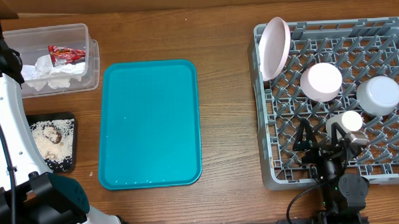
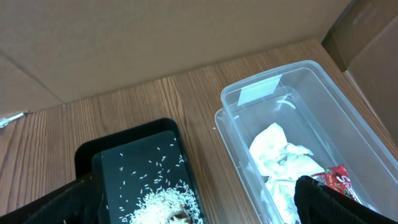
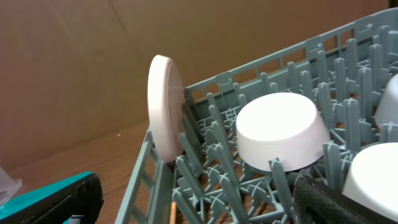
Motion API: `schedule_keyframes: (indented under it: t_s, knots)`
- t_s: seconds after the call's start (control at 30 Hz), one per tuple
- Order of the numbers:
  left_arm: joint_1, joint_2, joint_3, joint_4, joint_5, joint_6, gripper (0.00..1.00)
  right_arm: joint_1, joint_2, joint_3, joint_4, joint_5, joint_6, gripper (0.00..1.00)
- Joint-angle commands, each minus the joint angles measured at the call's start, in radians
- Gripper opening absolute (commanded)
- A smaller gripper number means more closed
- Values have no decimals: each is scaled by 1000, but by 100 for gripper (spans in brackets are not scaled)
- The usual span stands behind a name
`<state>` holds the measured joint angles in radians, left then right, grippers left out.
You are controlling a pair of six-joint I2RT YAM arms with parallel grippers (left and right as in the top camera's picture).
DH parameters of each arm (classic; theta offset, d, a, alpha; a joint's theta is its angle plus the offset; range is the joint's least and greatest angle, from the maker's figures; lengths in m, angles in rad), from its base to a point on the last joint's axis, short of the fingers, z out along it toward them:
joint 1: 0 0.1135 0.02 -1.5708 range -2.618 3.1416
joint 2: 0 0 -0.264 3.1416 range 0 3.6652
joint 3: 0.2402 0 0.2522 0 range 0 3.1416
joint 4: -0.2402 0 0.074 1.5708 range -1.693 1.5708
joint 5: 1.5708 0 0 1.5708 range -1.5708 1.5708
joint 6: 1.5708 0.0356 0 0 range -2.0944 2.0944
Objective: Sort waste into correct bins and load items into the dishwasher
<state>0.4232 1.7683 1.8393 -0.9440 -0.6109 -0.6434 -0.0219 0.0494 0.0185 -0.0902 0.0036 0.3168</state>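
Wood-grain table (image 1: 223,31), cardboard backdrop (image 2: 155,37) (brown), grey rack (image 1: 377,42)

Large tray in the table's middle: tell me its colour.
The tray is plain teal, clearest in the overhead view.

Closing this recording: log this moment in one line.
napkin, wrapper: in clear tub | rice: in black tray | pink plate, white dish, bowl, cup: in rack | left pincer, right pincer: open

This seems a robot test bench, not a home kitchen: wooden table (image 1: 225,91), cardboard wall (image 2: 155,37) behind the teal tray (image 1: 150,124), a grey dish rack (image 1: 336,29) right of it.
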Motion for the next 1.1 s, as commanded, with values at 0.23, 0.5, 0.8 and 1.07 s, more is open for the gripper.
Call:
schedule_keyframes:
  t_s: [0.23, 0.5, 0.8, 1.07]
  knots:
    - [-5, 5, 0, 2, -17, 16, 100, -32, -11, -10, 5, -3, -245, 100]
    - [-5, 5, 0, 2, -17, 16, 100, -32, -11, -10, 5, -6, -265, 100]
    - [-5, 5, 0, 2, -17, 16, 100, -32, -11, -10, 6, -6, -265, 100]
    - [-5, 5, 0, 2, -17, 16, 100, -32, -11, -10, 6, -6, -265, 100]
